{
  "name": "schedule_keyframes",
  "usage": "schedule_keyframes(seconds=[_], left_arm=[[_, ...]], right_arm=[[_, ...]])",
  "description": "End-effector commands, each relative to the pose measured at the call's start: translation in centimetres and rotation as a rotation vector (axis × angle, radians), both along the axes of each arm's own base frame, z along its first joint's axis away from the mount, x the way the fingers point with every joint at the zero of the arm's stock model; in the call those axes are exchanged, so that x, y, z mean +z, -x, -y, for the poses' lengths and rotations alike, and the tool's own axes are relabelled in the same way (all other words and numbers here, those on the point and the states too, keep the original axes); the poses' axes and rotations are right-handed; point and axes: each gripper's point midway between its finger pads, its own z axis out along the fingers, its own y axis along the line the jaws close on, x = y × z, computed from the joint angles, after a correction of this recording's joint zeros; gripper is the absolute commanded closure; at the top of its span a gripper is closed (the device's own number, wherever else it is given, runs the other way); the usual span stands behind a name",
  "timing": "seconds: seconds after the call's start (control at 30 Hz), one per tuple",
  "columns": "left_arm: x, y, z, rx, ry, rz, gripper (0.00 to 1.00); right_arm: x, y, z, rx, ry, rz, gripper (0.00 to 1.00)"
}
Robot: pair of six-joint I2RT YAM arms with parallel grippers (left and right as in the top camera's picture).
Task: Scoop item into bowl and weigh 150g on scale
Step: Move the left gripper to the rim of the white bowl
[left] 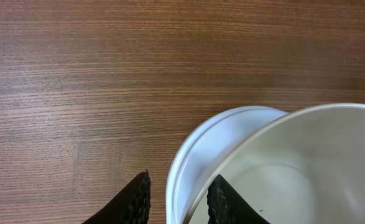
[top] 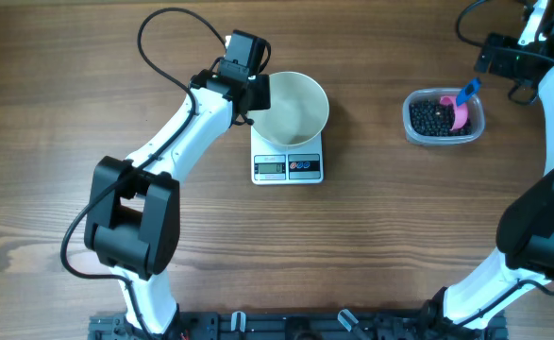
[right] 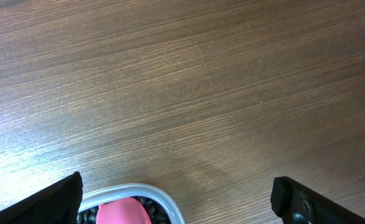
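Got a white bowl (top: pixel 295 109) parked over the scale (top: pixel 300 168) near the middle of the wooden worktop (top: pixel 399 236), covering most of the platform and leaving only the display strip and buttons poking out on the near side. Looks empty inside. Can't say for sure about flat versus slightly tipped, going by the left wrist view.

Found the left end effector (left: pixel 179 198) around the bowl's left rim, closed down to a narrow gap, with one finger (left: pixel 229 202) inside the bowl and the other outside the wall.

Seeing the black beans (top: pixel 432 118) well off to the right, all piled in a clear plastic tub (top: pixel 411 106). Also spotted a pink scoop (top: pixel 460 115) with a blue handle lying in the tub on top of the beans, handle pointing up over the far rim.

Got the right end effector (right: pixel 177 196) hanging near the tub, up past its far right corner, spread as wide as possible and holding nothing. From the right wrist view, only catching the tub's rim, a bit of pink scoop and a few beans down at the bottom edge between the two fingers.
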Motion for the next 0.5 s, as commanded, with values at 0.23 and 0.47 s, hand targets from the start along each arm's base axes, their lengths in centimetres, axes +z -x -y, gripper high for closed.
schedule_keyframes(seconds=[0.23,0.47], left_arm=[[0.8,-1.3,-0.3,0.027,0.004,0.051,0.65],[1.2,-1.8,-0.1,0.027,0.014,0.077,0.64]], right_arm=[[1.6,-0.1,0.3,-0.024,0.012,0.036,0.0],[1.6,-0.1,0.3,-0.024,0.012,0.036,0.0]])
